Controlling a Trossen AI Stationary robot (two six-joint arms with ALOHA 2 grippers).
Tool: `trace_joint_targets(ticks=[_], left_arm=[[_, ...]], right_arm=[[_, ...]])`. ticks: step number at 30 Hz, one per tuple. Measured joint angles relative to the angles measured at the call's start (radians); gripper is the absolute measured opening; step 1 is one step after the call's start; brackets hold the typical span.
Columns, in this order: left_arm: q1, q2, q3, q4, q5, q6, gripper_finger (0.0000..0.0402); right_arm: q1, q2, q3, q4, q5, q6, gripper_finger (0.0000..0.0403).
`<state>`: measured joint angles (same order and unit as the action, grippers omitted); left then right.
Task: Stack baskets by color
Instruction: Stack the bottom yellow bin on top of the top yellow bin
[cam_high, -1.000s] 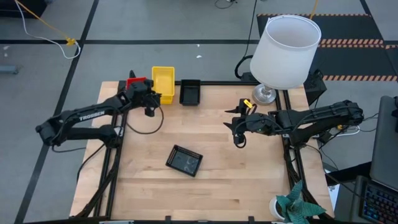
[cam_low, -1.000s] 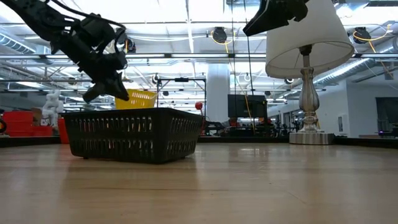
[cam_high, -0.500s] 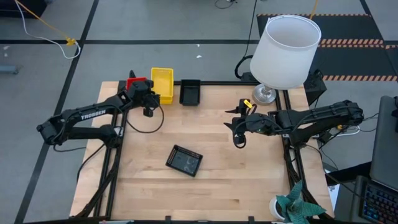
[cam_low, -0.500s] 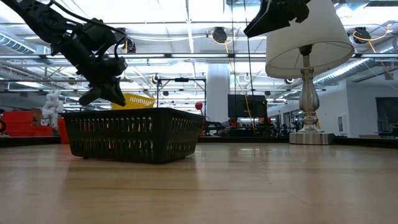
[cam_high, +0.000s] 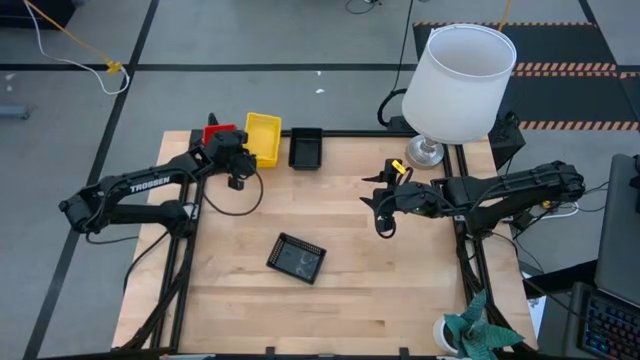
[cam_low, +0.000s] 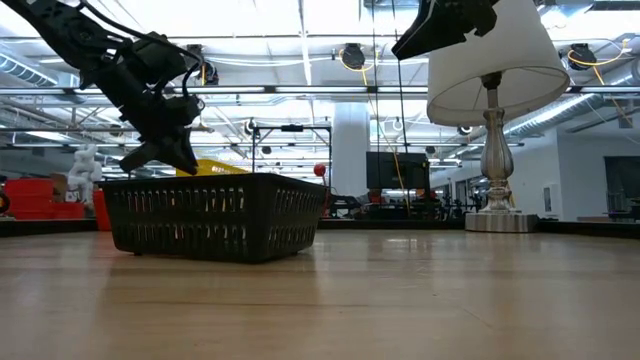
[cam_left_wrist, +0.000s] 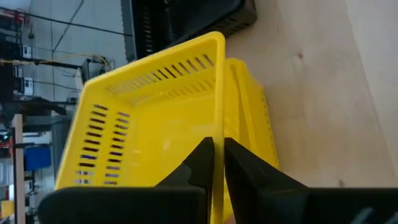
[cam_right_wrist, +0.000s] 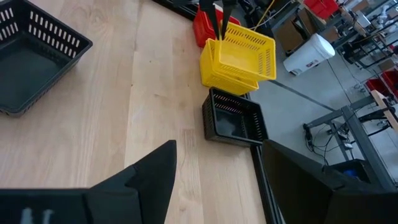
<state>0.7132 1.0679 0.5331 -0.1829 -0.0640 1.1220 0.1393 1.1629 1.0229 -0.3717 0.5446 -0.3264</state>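
Left hand (cam_left_wrist: 217, 163) pinching yellow basket (cam_left_wrist: 155, 137) rim; right hand (cam_high: 381, 212) fingers apart, mid-table.

Table (cam_high: 400, 290) mostly bare; lone black basket (cam_high: 296, 257) obstructs centre.

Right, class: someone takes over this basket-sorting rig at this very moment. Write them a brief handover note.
Left gripper: at the table's far left corner, fingers on the rim of the top yellow basket, which sits tilted in the yellow stack; whether it has let go is unclear.
Right gripper: open, empty, hovering over the table's right side.
Red baskets: beside the yellow ones, mostly hidden by the left arm.
Black stack: far edge, right of the yellow.
Loose black basket: mid-table.
Done: yellow nearly stacked.
Left: seat the yellow basket, move the loose black basket onto the black stack.
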Motion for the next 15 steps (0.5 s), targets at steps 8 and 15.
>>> trace_joint_targets(ticks=[8, 15], left_arm=[[0.002, 0.0, 0.0, 0.0, 0.033, 0.002, 0.0008], [0.018, 0.032, 0.001, 0.013, 0.034, -0.009, 0.0043]], right_arm=[[0.0, 0.0, 0.0, 0.0, 0.0, 0.0, 0.0228], [0.0, 0.0, 0.0, 0.0, 0.0, 0.0, 0.0228]])
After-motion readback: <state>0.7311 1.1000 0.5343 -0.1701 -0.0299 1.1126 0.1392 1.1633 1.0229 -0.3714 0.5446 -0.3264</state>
